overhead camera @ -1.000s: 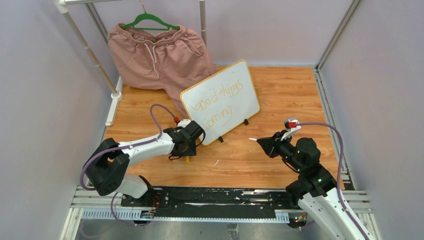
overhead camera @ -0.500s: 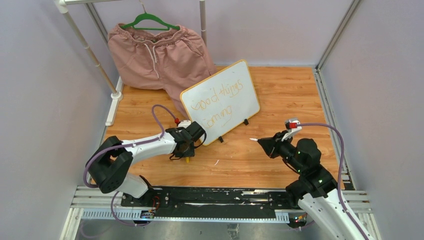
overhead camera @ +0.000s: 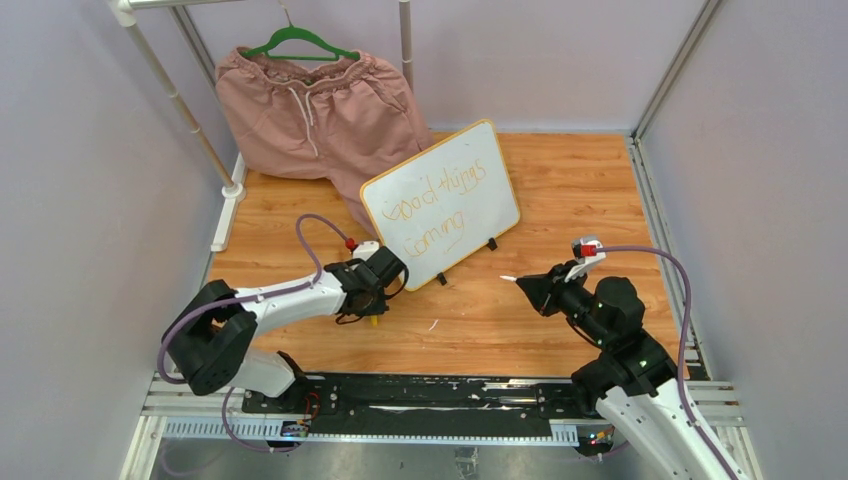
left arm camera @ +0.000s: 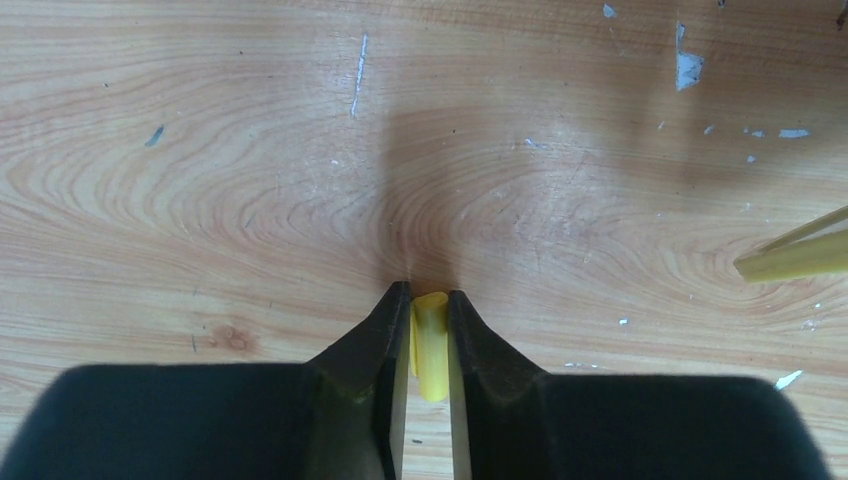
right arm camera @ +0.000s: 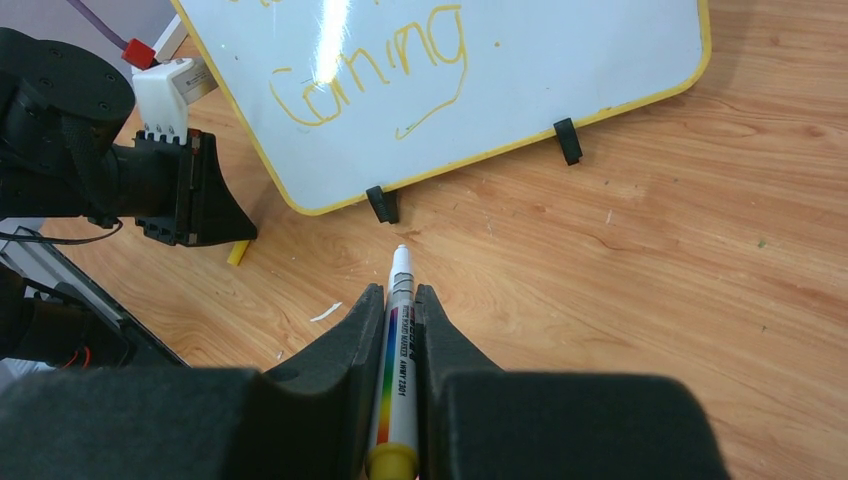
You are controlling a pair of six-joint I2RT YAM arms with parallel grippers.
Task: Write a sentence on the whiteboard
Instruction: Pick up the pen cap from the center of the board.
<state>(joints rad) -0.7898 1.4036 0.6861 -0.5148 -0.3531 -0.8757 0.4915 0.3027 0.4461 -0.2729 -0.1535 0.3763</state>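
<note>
The whiteboard (overhead camera: 470, 165) stands tilted on two black clip feet at mid-table, and the orange sentence (overhead camera: 437, 207) "good things coming" is on it in two lines. My left gripper (overhead camera: 375, 312) points down at the wood in front of the board's left corner. Its jaws are shut on a short yellow marker cap (left arm camera: 430, 345) that lies on the table. My right gripper (right arm camera: 399, 295) hovers right of the board, shut on a white marker (right arm camera: 398, 350) with a rainbow label. The marker's bare tip points toward the whiteboard (right arm camera: 560, 60).
Pink shorts (overhead camera: 320, 110) hang on a green hanger from a white rack (overhead camera: 185, 105) at the back left, just behind the board. Small white scraps (overhead camera: 432, 325) lie on the wood. A black rail (overhead camera: 400, 400) runs along the near edge, and walls close the sides.
My left gripper's jaws have closed onto the yellow cap, and that arm has stayed in place. The right arm and the marker have not moved.
</note>
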